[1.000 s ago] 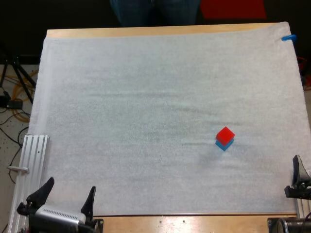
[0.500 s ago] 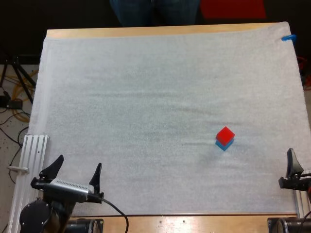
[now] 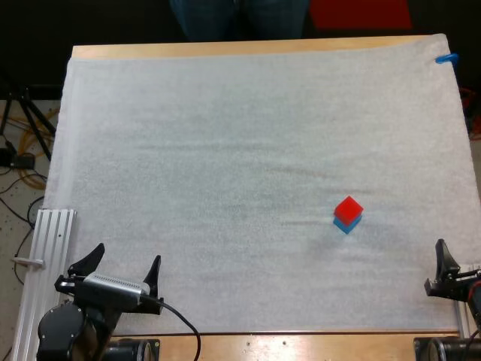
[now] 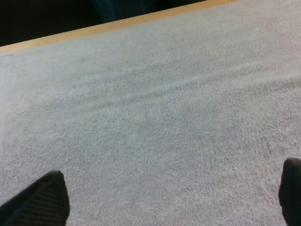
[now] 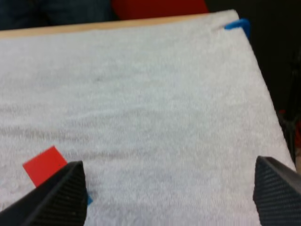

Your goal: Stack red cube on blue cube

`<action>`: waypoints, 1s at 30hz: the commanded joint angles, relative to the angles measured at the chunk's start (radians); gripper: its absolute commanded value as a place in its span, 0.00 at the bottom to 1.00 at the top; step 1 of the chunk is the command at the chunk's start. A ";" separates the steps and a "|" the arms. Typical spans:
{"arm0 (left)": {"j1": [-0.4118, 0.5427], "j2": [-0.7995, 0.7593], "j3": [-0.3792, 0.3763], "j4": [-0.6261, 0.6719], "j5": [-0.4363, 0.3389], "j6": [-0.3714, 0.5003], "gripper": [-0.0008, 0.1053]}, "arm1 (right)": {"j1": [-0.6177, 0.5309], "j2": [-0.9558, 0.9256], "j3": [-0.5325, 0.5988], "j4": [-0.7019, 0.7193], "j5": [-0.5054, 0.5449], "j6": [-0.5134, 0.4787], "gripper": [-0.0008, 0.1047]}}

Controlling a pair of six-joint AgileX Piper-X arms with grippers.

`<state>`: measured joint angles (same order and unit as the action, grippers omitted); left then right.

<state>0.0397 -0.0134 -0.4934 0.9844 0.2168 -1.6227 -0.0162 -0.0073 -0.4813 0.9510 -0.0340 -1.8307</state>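
High view | red cube (image 3: 348, 207) on blue cube (image 3: 346, 226) | right claw (image 5: 169, 162), left claw (image 3: 127, 254): spread, apart

High view overlooks the whole white fleecy mat (image 3: 225, 150); wrist views skim it low, facing forward, the right one sharing the small red cube (image 3: 348, 207).

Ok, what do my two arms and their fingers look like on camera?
The left gripper has two black fingers, broad at the base and tapering to points, set on a silver-grey ribbed block above a round black joint housing. The right gripper has matching black wedge-shaped fingers with finely ribbed surfaces. I see no markings on either.
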 commanded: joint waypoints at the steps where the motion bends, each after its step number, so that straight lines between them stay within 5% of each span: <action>1: 0.002 -0.139 -0.001 -0.007 -0.003 -0.002 0.83 | -0.002 -0.043 -0.010 0.012 -0.001 0.003 0.68; 30: 0.002 -0.139 -0.001 -0.007 -0.003 -0.002 0.83 | -0.002 -0.043 -0.011 0.015 0.001 0.048 0.68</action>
<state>0.0397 -0.0134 -0.4934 0.9844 0.2168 -1.6227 -0.0162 -0.0073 -0.4837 0.9679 -0.0340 -1.7801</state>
